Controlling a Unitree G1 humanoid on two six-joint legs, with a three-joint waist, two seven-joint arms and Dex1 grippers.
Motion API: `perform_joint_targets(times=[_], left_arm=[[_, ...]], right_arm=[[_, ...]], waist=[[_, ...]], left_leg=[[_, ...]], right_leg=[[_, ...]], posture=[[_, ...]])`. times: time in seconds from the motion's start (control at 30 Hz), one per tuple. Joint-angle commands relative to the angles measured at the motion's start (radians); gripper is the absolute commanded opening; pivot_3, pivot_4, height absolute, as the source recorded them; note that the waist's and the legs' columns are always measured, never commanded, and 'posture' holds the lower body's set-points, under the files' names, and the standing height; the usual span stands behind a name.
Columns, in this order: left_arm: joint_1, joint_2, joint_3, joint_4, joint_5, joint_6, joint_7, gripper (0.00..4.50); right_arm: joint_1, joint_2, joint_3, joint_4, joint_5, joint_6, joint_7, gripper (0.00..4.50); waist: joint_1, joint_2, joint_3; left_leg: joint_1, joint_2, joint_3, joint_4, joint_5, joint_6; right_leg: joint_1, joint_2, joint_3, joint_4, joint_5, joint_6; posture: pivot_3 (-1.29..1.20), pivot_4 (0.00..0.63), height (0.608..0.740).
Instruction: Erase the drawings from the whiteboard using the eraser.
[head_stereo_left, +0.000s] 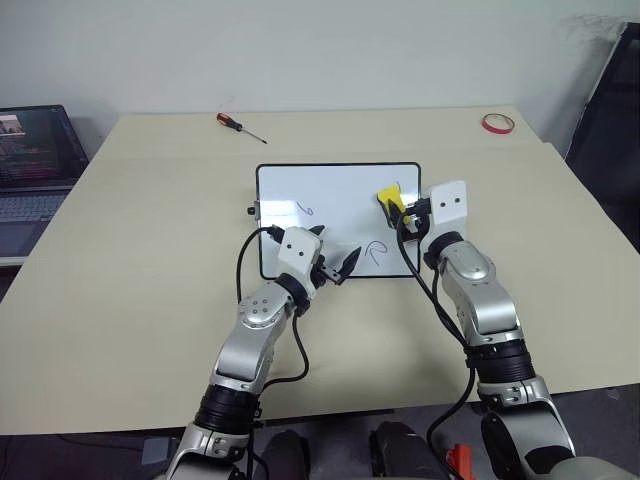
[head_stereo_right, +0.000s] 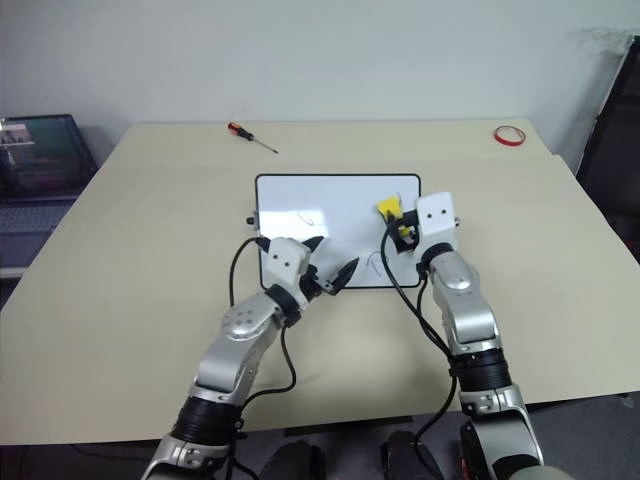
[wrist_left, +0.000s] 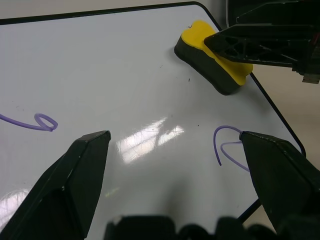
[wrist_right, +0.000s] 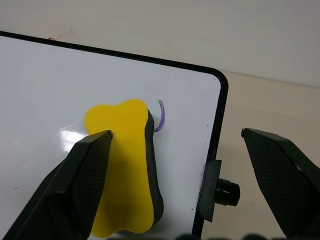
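Right gripper (wrist_right: 175, 165) stands with its two black fingers spread wide and nothing between them; in the head views it sits at centre right of the frame, over the right end of the whiteboard (head_stereo_left: 330, 190). The eraser (wrist_right: 125, 165), a yellow block with a dark underside, lies flat on the board near its upper right corner, under and beside one finger of that gripper, with the other finger out past the board's black frame. Whether the finger touches the eraser cannot be told.

Left gripper (wrist_left: 175, 150) is also wide open and empty, low over the lower middle of the board.

Three drawings show as thin purple squiggles: one (wrist_right: 161, 116) just beside the eraser, one (wrist_left: 227, 147) near the lower right corner, one (wrist_left: 42, 122) left of centre.

On the beige table (head_stereo_left: 130, 250), a screwdriver (head_stereo_left: 240, 127) lies at upper centre and a red tape roll (head_stereo_left: 497, 123) at upper right. A laptop (head_stereo_left: 35, 165) sits at the left edge.
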Motion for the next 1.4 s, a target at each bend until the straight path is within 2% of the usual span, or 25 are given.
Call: perform_joint_targets(times=[0.03, 0.3, 0.7, 1.03, 1.4], left_arm=[[0.007, -0.004, -0.008, -0.057, -0.006, -0.001, -0.005, 4.5], [0.016, -0.026, -0.027, -0.071, -0.002, 0.013, -0.002, 4.5], [0.045, -0.005, -0.024, -0.1, -0.002, 0.026, -0.014, 4.5], [0.065, 0.009, -0.022, -0.122, 0.002, 0.041, -0.002, 4.5], [0.074, 0.012, -0.017, -0.138, 0.007, 0.051, 0.007, 4.5]], right_arm=[[0.004, 0.0, -0.017, -0.061, 0.006, 0.006, -0.007, 4.48], [0.015, -0.005, -0.051, -0.129, 0.01, 0.008, -0.046, 4.48], [0.097, 0.056, -0.008, -0.278, 0.117, 0.103, 0.031, 4.48], [0.112, 0.046, 0.057, -0.216, 0.039, 0.1, 0.003, 4.48], [0.073, 0.056, 0.058, -0.15, 0.011, 0.081, -0.011, 4.48]], waist=[[0.0, 0.0, 0.0], [0.002, 0.0, 0.0], [0.001, 0.0, 0.0], [0.002, 0.0, 0.0], [0.001, 0.0, 0.0]], left_leg=[[0.0, 0.0, 0.0, 0.0, 0.0, 0.0], [-0.001, 0.0, 0.0, 0.0, 0.0, 0.0], [-0.002, 0.0, -0.001, 0.0, 0.0, 0.0], [-0.002, 0.0, -0.001, 0.0, 0.0, 0.0], [-0.002, 0.0, -0.001, 0.0, 0.0, 0.0]], right_leg=[[0.0, 0.0, 0.0, 0.0, 0.0, 0.0], [-0.001, 0.0, 0.0, 0.0, 0.0, 0.0], [-0.001, 0.0, 0.0, -0.001, 0.0, 0.0], [-0.001, 0.0, -0.001, -0.001, 0.0, 0.0], [-0.001, 0.0, 0.0, -0.001, 0.0, 0.0]], posture=[[0.0, 0.15, 0.74], [0.0, 0.15, 0.74], [0.0, 0.15, 0.74], [0.0, 0.15, 0.74], [0.0, 0.15, 0.74]])
